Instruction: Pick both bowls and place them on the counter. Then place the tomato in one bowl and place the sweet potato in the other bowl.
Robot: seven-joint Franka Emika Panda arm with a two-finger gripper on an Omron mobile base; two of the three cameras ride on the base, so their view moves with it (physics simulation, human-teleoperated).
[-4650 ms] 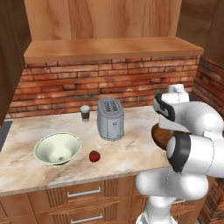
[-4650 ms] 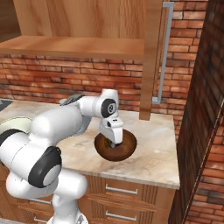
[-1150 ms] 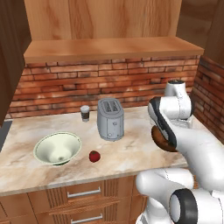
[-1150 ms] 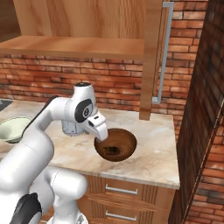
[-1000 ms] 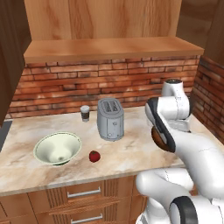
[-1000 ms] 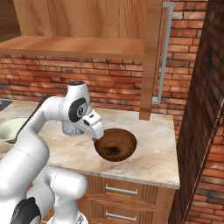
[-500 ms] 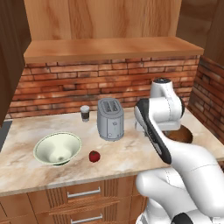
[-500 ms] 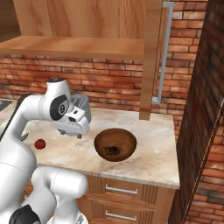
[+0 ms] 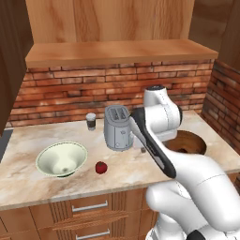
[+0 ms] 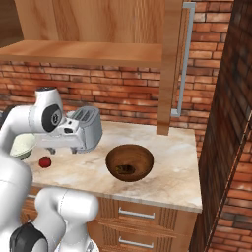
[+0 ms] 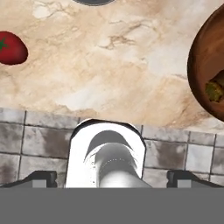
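Note:
The white bowl (image 9: 61, 159) with the green-banded outside stands at the counter's (image 9: 28, 185) left. Just right of it lies the red tomato (image 9: 101, 167), apart from the bowl. At the right stands the dark brown bowl (image 10: 130, 162) with the sweet potato (image 10: 125, 170) lying inside it. My gripper (image 10: 54, 149) hangs open above the counter between the two bowls, nearer the tomato (image 10: 45, 162), with nothing between its fingers. In the hand view the tomato (image 11: 12, 48) is at the upper left and the brown bowl (image 11: 210, 74) at the right, and the gripper (image 11: 112, 177) is wide open.
A silver toaster (image 9: 118, 133) stands at the back middle, close behind my arm. A small dark shaker (image 9: 91, 121) stands against the brick wall left of it. A wooden shelf and cabinets hang overhead. A brick wall (image 10: 221, 147) bounds the counter's right end.
My arm has swung left, away from the brown bowl and toward the tomato. The sweet potato stays in the brown bowl. Bowls and tomato have not moved.

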